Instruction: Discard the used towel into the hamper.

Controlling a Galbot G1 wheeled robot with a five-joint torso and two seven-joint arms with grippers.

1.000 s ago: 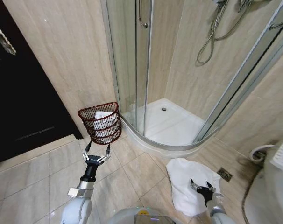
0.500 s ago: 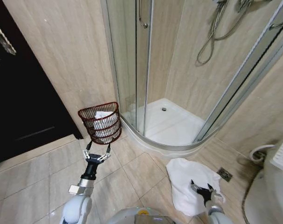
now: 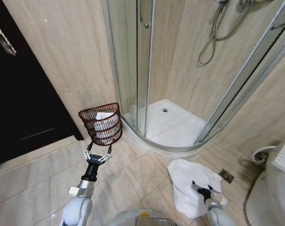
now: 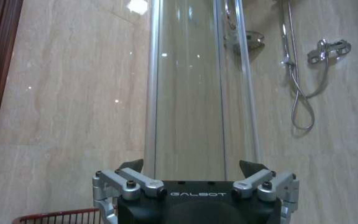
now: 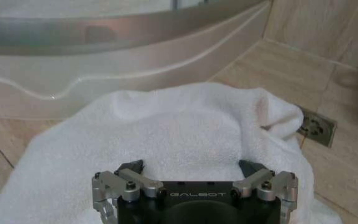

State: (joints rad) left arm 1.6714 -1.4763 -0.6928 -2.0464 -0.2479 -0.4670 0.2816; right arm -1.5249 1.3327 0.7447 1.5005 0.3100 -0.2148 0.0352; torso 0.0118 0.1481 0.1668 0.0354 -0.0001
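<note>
Shower enclosure (image 3: 170, 117) with curved glass door, at the far side of the tiled floor (image 3: 133, 174). White towel (image 3: 192, 181) lies crumpled on the floor beside the shower base, near a floor drain (image 3: 226, 175). Hamper (image 3: 101, 123) stands against the wall, white cloth inside. Left pincer (image 3: 97, 151), fingers apart, hovers just before the hamper. Right pincer (image 3: 203, 187), fingers apart, sits over the towel.
</note>
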